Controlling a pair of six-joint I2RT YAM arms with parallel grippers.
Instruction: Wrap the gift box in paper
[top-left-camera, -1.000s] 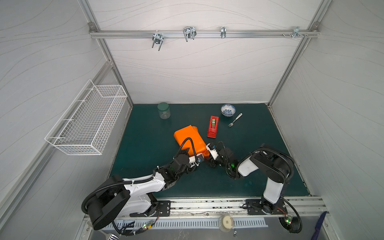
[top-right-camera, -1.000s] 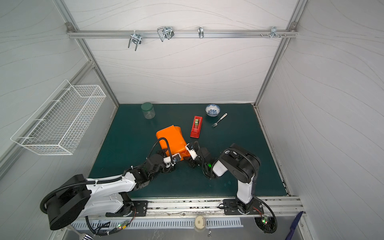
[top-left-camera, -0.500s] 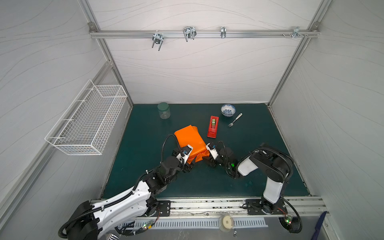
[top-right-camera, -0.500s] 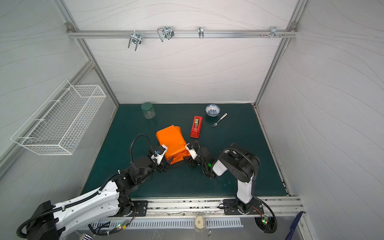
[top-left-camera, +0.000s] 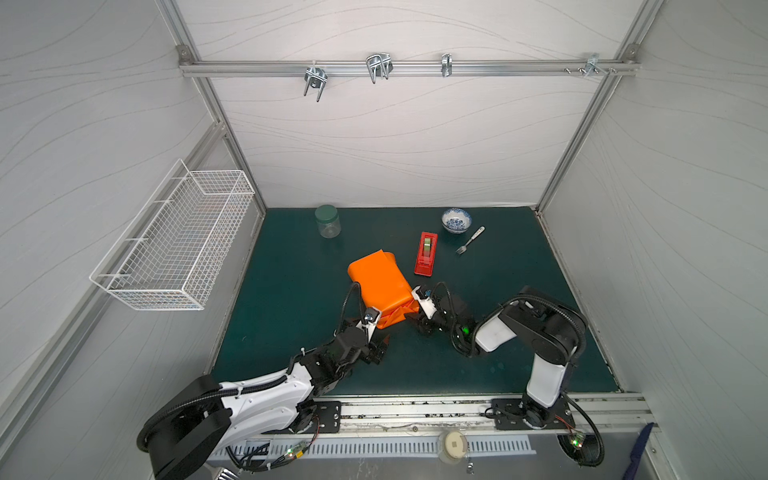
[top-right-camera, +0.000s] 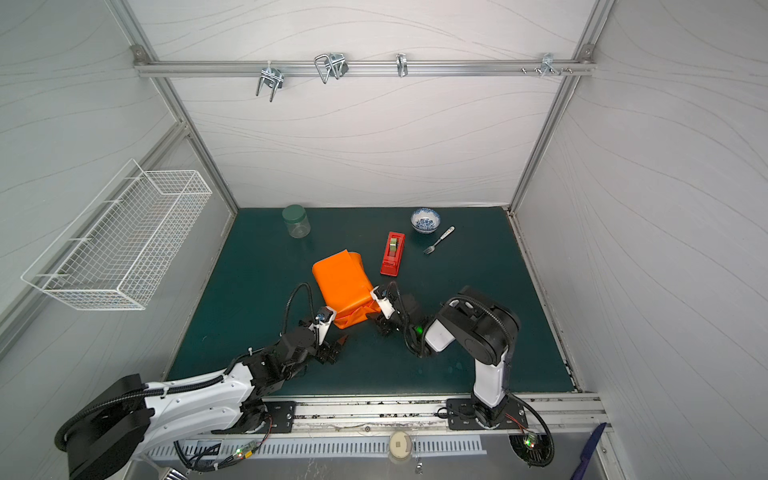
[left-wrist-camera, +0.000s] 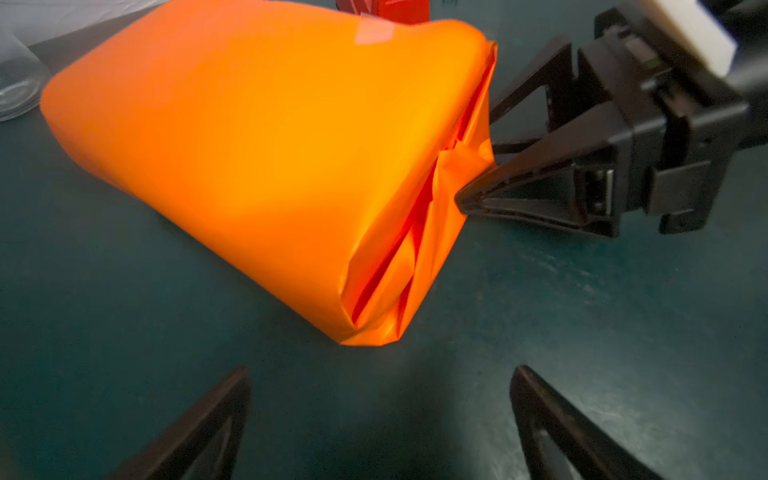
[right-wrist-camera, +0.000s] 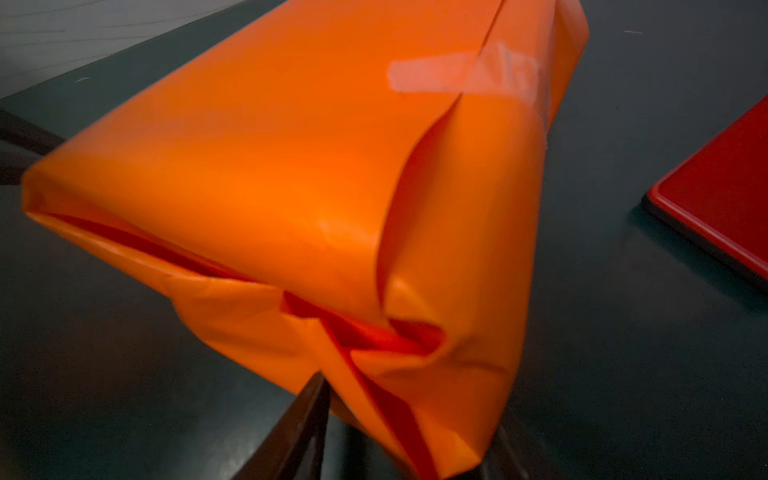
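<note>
Paper (top-left-camera: 376, 280), glossy orange, wrapped a boxy parcel mid-mat (top-left-camera: 291, 270) near the red dispenser (top-left-camera: 426, 253) in both top views. The left wrist view showed more: left gripper (left-wrist-camera: 382, 370) spread, clear of it; right gripper (left-wrist-camera: 476, 160) pinching the crumpled end fold. The right wrist view showed a lapped seam under clear tape (right-wrist-camera: 449, 75).

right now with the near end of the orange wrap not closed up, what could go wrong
The right claw presses into the loose end folds of the paper; a pull may tear or crumple them.
One tape strip holds the gaping top seam; it might peel.
The left claw is open, off the paper, so only the right claw steadies it.
</note>
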